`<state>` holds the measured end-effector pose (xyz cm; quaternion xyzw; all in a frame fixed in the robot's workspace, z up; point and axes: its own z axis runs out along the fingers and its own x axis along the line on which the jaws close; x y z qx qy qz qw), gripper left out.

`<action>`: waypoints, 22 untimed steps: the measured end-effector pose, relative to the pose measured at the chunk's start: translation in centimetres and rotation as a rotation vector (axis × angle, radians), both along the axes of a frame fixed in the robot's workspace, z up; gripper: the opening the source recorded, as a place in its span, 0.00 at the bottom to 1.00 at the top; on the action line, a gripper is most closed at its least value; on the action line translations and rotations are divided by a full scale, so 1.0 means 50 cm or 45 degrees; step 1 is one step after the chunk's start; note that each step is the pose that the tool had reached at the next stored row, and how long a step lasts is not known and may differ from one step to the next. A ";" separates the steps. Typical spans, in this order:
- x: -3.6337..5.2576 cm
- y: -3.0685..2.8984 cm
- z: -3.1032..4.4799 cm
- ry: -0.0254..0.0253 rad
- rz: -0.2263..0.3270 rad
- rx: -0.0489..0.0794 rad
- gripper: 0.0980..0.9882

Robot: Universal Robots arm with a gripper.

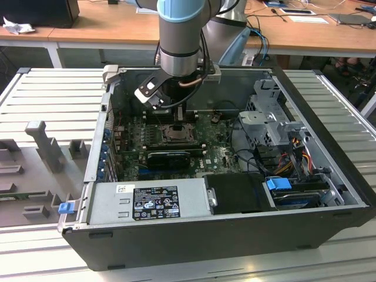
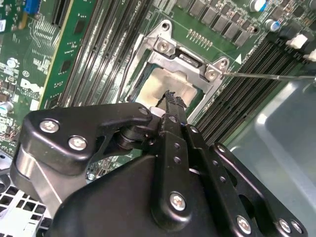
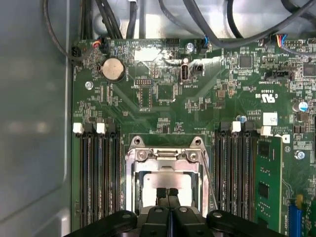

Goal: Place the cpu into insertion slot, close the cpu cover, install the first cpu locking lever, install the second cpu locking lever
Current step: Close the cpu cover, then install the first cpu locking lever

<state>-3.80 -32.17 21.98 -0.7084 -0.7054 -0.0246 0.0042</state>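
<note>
The insertion slot (image 3: 132,183) sits in the green board between the black memory slots. The pale cpu (image 3: 148,181) lies in it, and the silver cpu cover (image 3: 164,155) lies down around it, its window showing the chip's face. My gripper (image 3: 167,191) is shut, its two fingertips (image 3: 161,192) pressed together just above the cpu's face, with nothing between them. The second wrist view shows the same: gripper (image 2: 170,95) over the cpu (image 2: 158,81), framed by the cover (image 2: 190,61). A thin locking lever (image 2: 269,76) sticks out from the socket's corner. In the exterior view the gripper (image 1: 176,120) hangs over the slot (image 1: 176,131).
The open computer case (image 1: 329,170) has a power supply (image 1: 147,200) at the near side, a drive cage (image 1: 276,126) and cables at the exterior view's right. A memory stick (image 3: 269,182) stands beside the socket. A coin battery (image 3: 113,69) and cables (image 3: 113,19) lie beyond it.
</note>
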 end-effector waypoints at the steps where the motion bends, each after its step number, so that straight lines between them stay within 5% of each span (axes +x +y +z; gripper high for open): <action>1: -0.003 0.000 0.000 0.0000 0.000 0.000 0.01; 8: -0.006 0.000 0.016 0.0001 0.000 0.000 0.01; 11: -0.006 0.000 0.043 0.0000 0.000 -0.004 0.01; 15: -0.006 0.000 0.100 0.0001 0.000 -0.014 0.01; 22: -0.005 0.000 0.104 -0.0012 0.203 -0.016 0.01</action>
